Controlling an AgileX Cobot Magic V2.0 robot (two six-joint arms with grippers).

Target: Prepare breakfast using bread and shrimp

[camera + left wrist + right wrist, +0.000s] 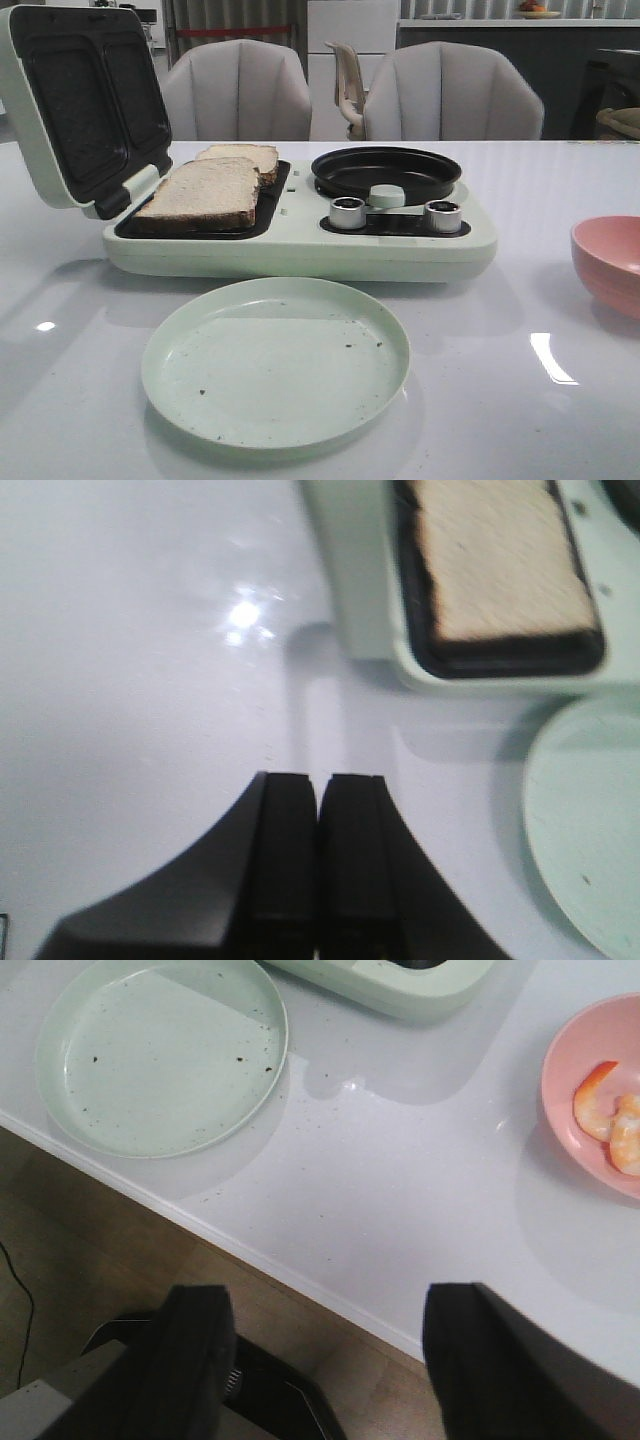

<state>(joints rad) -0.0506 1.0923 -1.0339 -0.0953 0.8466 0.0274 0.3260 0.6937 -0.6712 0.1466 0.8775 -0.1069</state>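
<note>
A: Left side? 
B: Left gripper (320,860) fingers pressed together, empty, over the white counter (520,420). Two brown-crusted beige bread slices (205,192) lie in the open pale-green sandwich maker (300,245).

A: Further right? 
B: Empty round pale-green plate (275,360) in front. Orange-pink shrimp (610,1115) in the pink bowl (565,1055). Right gripper (325,1360) fingers spread, holding nothing.

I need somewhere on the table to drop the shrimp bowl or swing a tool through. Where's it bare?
Bare table lies between the green plate and the pink bowl, and left of the plate, in front of the open lid. It is tight where the plate nearly meets the breakfast maker, whose bread and black pan fill the middle.
</note>
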